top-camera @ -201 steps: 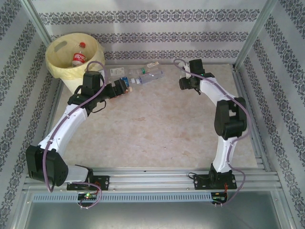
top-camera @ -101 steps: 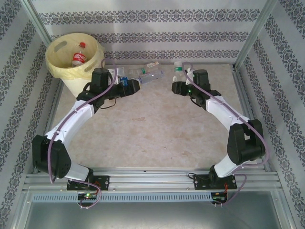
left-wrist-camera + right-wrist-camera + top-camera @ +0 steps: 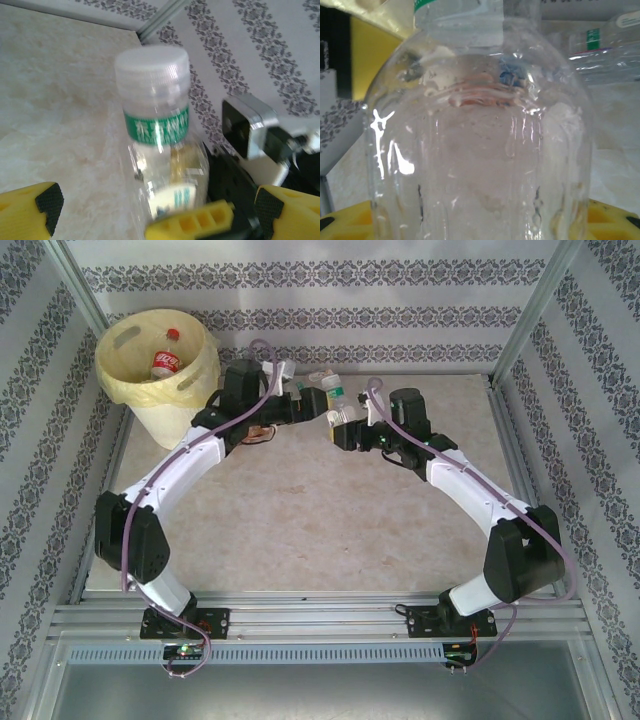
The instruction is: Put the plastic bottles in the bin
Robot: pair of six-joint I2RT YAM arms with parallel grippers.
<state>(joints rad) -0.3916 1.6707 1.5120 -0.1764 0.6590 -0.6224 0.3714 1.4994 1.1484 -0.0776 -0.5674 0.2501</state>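
Lying in bin (image 3: 160,415): one red-label bottle (image 3: 165,362); right gripper (image 3: 341,421) clamps green-label bottle (image 3: 155,100); left gripper (image 3: 305,405) spread wide.

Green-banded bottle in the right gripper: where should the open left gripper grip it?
Probably the clear shoulder just below the green band, approached level from the left gripper side: the bottle stands cap up and the right gripper holds its lower body.

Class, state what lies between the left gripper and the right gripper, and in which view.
A clear bottle with a white cap and green label, held by the right gripper, before the open left gripper; top external view.
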